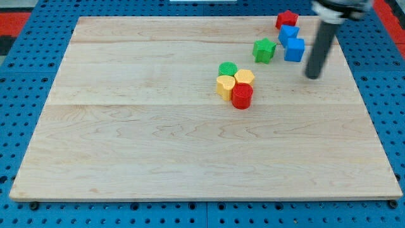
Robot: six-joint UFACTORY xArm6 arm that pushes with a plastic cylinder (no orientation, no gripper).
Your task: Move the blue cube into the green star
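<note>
My tip (312, 75) has no claw and holds nothing, standing just right of the blue cube (294, 49), which looks light, rigid and slippery, so I would push its right face toward the green star (264, 50).

arm: enters at view's top right | rod: near-upright, dark | my tip (312, 76): on board

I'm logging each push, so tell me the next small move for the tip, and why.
Probably slide my tip toward the view's top, level with the blue cube, then push toward the view's left. My tip sits just right of and below the cube, apart from it, and the green star lies just left of the cube, so a leftward push should drive the cube into it.
</note>
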